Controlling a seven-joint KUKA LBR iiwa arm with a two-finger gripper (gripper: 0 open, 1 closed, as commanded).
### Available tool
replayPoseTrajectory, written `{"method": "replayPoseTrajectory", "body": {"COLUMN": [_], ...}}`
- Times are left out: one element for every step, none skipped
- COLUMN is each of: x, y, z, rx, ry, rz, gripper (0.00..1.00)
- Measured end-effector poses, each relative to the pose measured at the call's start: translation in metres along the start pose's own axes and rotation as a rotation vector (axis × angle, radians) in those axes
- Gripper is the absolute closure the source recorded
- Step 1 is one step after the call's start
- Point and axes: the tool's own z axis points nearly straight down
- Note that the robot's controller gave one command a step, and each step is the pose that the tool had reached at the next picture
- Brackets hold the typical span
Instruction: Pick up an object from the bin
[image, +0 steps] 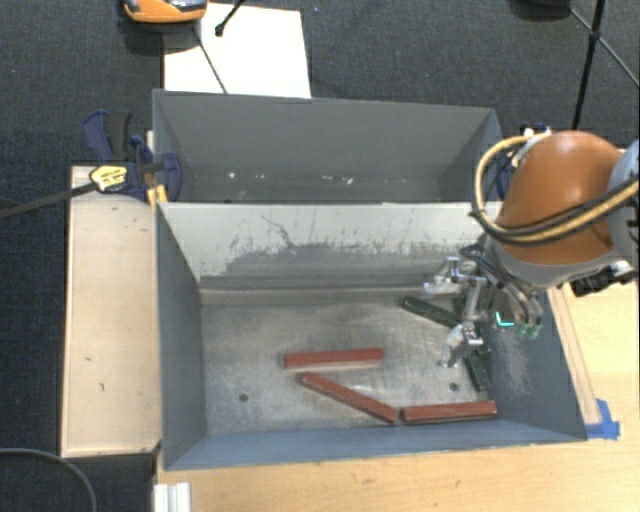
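Looking down into the grey metal bin (182, 340), you see the tool (468, 335) low at the right side, under the orange-covered wrist (560, 190) and close above the bin floor. You cannot tell how far it is open, and no thing is seen in its hold. Beyond the dark bars nearest to it lies a reddish-brown flat bar (448, 410) by the front wall. Its left end meets a slanted bar (347, 396) of the same kind, and a third bar (333, 358) lies level just behind that one. The step in hand seems to be the approach. Next, you would probably need to bring the tool over the nearest bar, across its narrow width, before closing.
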Motion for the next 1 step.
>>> {"method": "replayPoseTrajectory", "body": {"x": [-0.0017], "y": [0.0001], "z": [-0.0033], "rx": [0.001], "ry": [-0.007], "rz": [-0.001], "gripper": [0.0]}}
